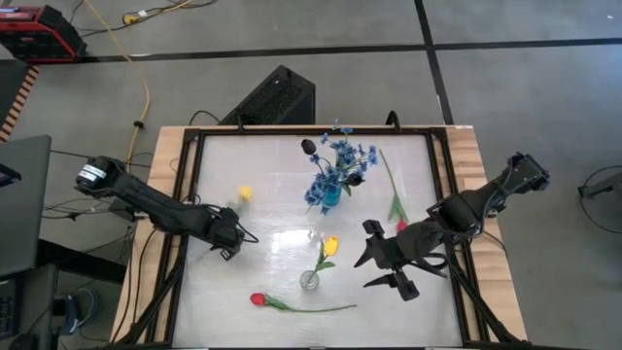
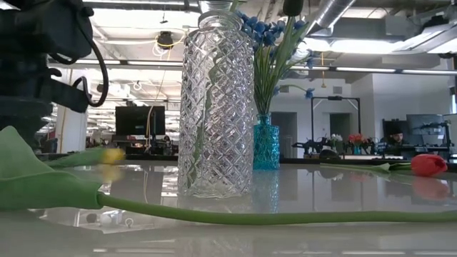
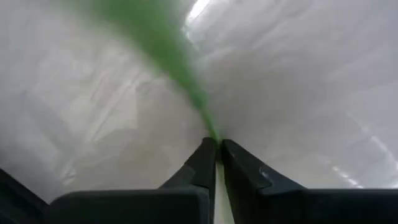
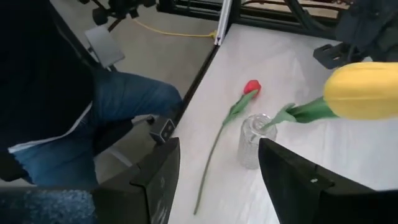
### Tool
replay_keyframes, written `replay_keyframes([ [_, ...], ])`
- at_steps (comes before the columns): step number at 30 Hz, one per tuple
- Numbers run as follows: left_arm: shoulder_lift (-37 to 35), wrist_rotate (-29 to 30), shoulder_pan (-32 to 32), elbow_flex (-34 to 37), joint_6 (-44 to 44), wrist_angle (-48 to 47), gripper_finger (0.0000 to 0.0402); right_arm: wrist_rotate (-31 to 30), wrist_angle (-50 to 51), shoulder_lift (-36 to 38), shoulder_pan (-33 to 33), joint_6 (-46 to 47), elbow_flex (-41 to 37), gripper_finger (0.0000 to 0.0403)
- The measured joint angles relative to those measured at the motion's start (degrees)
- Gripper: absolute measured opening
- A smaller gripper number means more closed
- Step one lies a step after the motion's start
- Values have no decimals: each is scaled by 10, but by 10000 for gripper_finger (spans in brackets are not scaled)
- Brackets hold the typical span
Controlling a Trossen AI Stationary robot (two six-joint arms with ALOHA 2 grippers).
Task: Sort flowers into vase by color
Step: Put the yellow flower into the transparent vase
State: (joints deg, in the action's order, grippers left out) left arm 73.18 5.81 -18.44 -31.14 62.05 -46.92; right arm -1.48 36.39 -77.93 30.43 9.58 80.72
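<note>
My left gripper (image 1: 233, 243) is at the table's left side, shut on a yellow flower whose head (image 1: 245, 192) points toward the far edge. My right gripper (image 1: 384, 267) hovers open, just right of a small clear vase (image 1: 309, 280) that holds a yellow tulip (image 1: 330, 245). The right wrist view shows the clear vase (image 4: 255, 140) ahead, between the fingers. A blue vase (image 1: 330, 197) stands farther back, holding blue sprays and dark buds (image 1: 309, 146). One red tulip (image 1: 258, 299) lies on the table near the front edge. Another red tulip (image 1: 400, 226) lies at the right, partly under my right arm. My left gripper pinches the yellow flower's green stem (image 3: 211, 127) between its two fingertips (image 3: 202, 158). The stem runs off sideways from the tips, across the line of the fingers. Its head (image 2: 111, 158) sits low over the table; whether it touches the top I cannot tell.
A black frame (image 1: 185, 194) rims the glossy white tabletop. The lying red tulip's stem (image 2: 285, 214) stretches across the front, near the clear vase (image 2: 214, 107). A seated person's legs (image 4: 112, 106) show beyond the near edge. Bare tabletop lies between the left gripper and the vases.
</note>
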Motion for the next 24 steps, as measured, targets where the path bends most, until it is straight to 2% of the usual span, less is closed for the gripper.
replay_keyframes([
  [4, -32, 8, 0, 10, 2, 6, 3, -1, 3, 0, 12, 1, 2, 244],
  [10, -93, 69, 0, 14, 4, 23, 0, -14, 38, 0, 30, 25, 2, 244],
  [15, -181, 146, 0, 14, -16, 68, 0, -31, 47, 0, 41, 40, 2, 244],
  [19, -267, 230, -1, 14, -48, 109, 0, -34, 47, 0, 46, 41, 2, 244],
  [21, -308, 278, -6, 14, -79, 150, 0, -43, 48, 0, 46, 41, 2, 244],
  [24, -353, 322, -23, 14, -173, 265, 0, -49, 48, 0, 46, 41, 2, 244],
])
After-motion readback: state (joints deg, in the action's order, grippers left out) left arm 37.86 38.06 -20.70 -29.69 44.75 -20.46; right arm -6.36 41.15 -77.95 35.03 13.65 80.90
